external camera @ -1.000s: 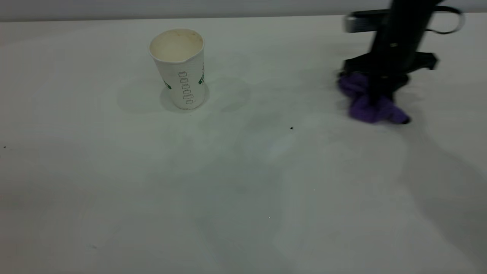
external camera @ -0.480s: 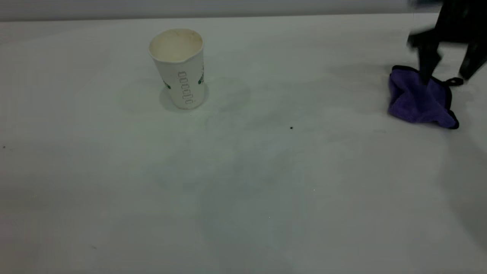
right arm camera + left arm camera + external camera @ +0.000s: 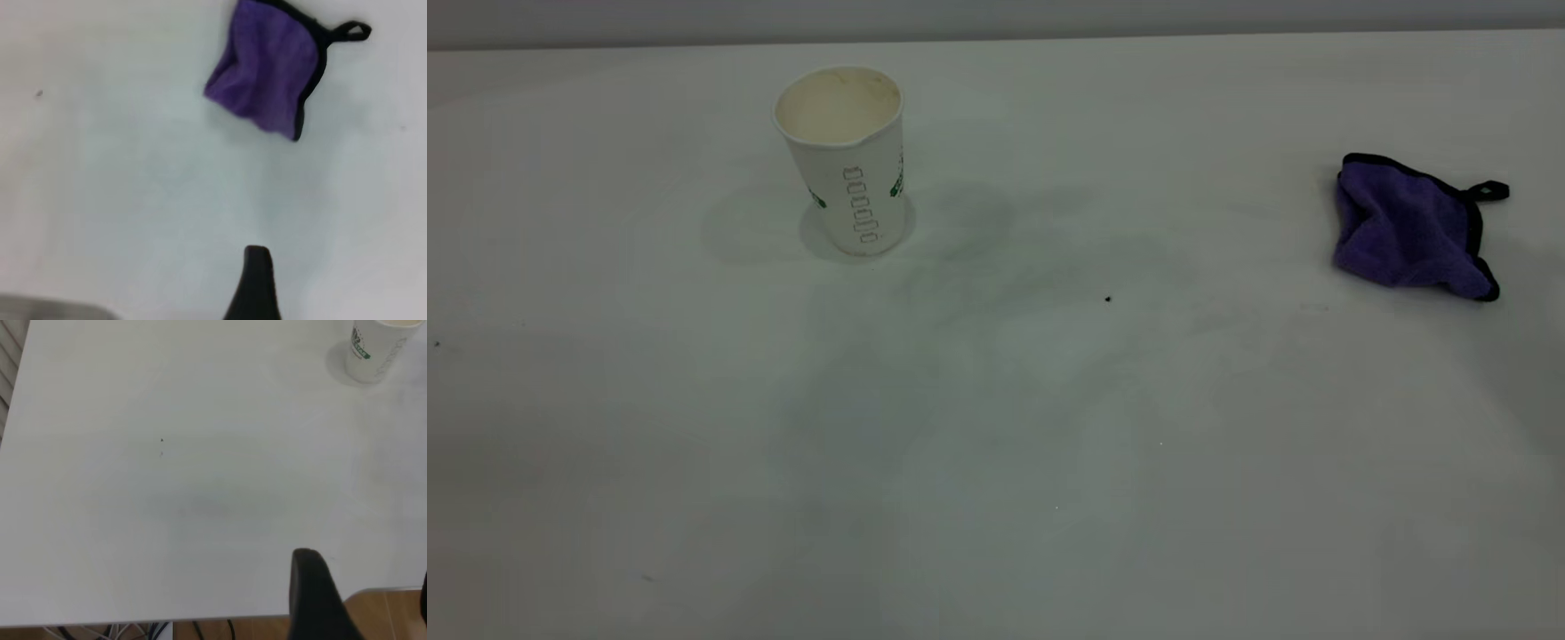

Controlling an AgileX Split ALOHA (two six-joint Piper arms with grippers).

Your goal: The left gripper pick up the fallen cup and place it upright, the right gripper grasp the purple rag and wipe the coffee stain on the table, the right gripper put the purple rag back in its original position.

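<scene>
Gone from above the purple rag (image 3: 1409, 231) is the right gripper (image 3: 257, 283) — one finger shows, and it is fully open. Rag lies flat near the counter's (image 3: 996, 462) right edge, well apart from the upright cup (image 3: 843, 160) — bare counter between.

The cup (image 3: 843, 160) looks like white paper with a matt, embossed wall; small raised blocks run down its side and green print breaks the white. Its inside is a smooth cream, and the rim is slightly dented. The purple rag (image 3: 1408, 229) is soft cloth with a fuzzy, matt nap, crumpled into loose folds, and is bound with a black fabric edging that ends in a small black loop at one corner. The table (image 3: 996, 462) is a smooth, flat white surface with a dull, faintly sheened finish. In the right wrist view a fingertip (image 3: 256, 285) looks like matt black plastic.
</scene>
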